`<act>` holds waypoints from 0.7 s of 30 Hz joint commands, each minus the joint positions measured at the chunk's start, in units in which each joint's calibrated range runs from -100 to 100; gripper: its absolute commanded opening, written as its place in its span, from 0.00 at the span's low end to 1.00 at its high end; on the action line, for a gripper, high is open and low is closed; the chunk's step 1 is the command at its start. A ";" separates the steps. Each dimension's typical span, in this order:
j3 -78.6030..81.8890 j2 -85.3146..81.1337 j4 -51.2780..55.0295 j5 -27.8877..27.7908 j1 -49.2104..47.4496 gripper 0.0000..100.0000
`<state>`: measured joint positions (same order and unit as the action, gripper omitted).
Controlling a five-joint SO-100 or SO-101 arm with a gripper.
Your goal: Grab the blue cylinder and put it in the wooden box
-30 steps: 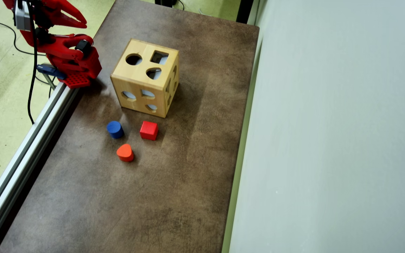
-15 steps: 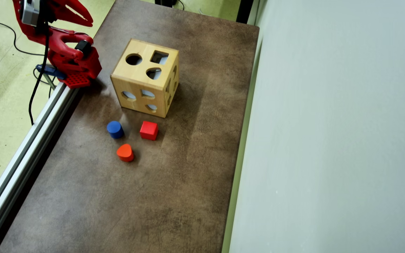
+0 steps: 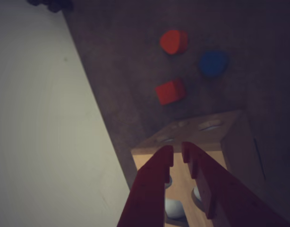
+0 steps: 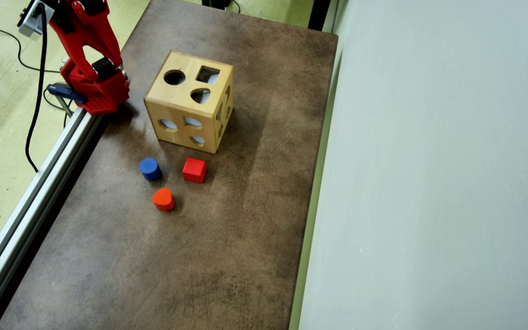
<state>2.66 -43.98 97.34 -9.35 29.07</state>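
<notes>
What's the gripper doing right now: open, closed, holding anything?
Gripper: nearly closed, only a narrow gap between the fingertips, holding nothing. In the wrist view it is above the box; the blue cylinder sits untouched on the table.

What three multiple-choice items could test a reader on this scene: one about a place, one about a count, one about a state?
1. In the overhead view, where does the blue cylinder stand?
A. inside the wooden box
B. on the table, left of the red cube
C. on top of the wooden box

2. How many small blocks stand on the table?
A. two
B. three
C. five

3. How is the gripper in the wrist view?
A. nearly shut and empty
B. holding the red cube
C. holding the orange-red block

Key:
1 B, it stands apart from the wooden box, left of the red cube.
2 B, the cylinder, the cube and the orange-red block.
3 A, nothing sits between the tips.
</notes>
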 commanded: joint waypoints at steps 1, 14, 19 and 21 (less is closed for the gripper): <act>-1.23 6.06 0.17 -0.49 3.17 0.04; -0.96 19.82 0.01 -11.43 10.98 0.04; 5.03 24.83 -1.28 -16.70 13.28 0.04; 9.32 26.19 -3.85 -18.90 13.28 0.05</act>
<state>7.45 -19.15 97.01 -24.98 41.93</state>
